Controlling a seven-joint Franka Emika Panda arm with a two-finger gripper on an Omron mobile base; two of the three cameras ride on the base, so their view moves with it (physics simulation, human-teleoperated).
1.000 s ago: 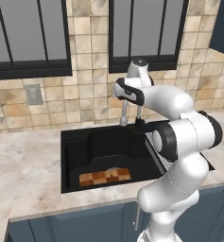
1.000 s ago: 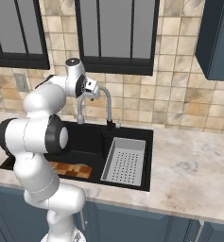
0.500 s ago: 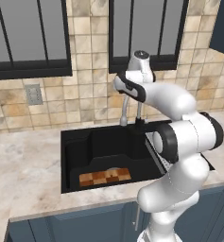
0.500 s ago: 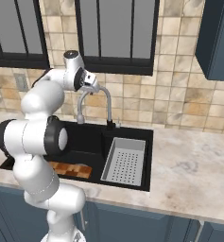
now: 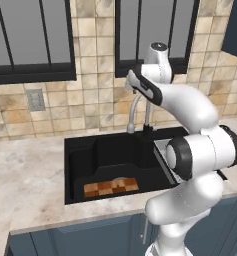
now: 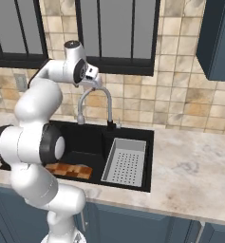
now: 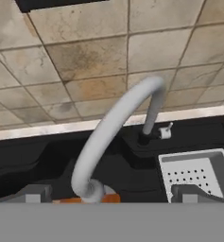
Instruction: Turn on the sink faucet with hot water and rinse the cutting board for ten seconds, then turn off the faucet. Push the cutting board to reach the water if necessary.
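— Between the two fingertips [image 7: 32, 194], what is seen?

— The arched spout of the sink faucet [image 7: 116, 126] is seen in the hand view, with its mouth low between the tips and neither tip touching it. The fingers are spread wide apart and nothing is grasped. The gripper [image 5: 132, 83] is held high, above the top of the arch, in front of the tiled wall.

— Where is the lever placed relative to the fingers?

— The small side lever [image 7: 166, 131] is found beyond the right-hand tip in the hand view, at the dark base of the faucet, well apart from both tips.

— And the cutting board?

— The cutting board [image 5: 111, 187] is laid flat on the floor of the sink [image 5: 80, 150], far below the fingers, near the front wall of the basin. A sliver of it is glimpsed under the spout mouth. The grey drainer tray [image 6: 126, 161] is set in the basin's right part, below the right-hand tip.
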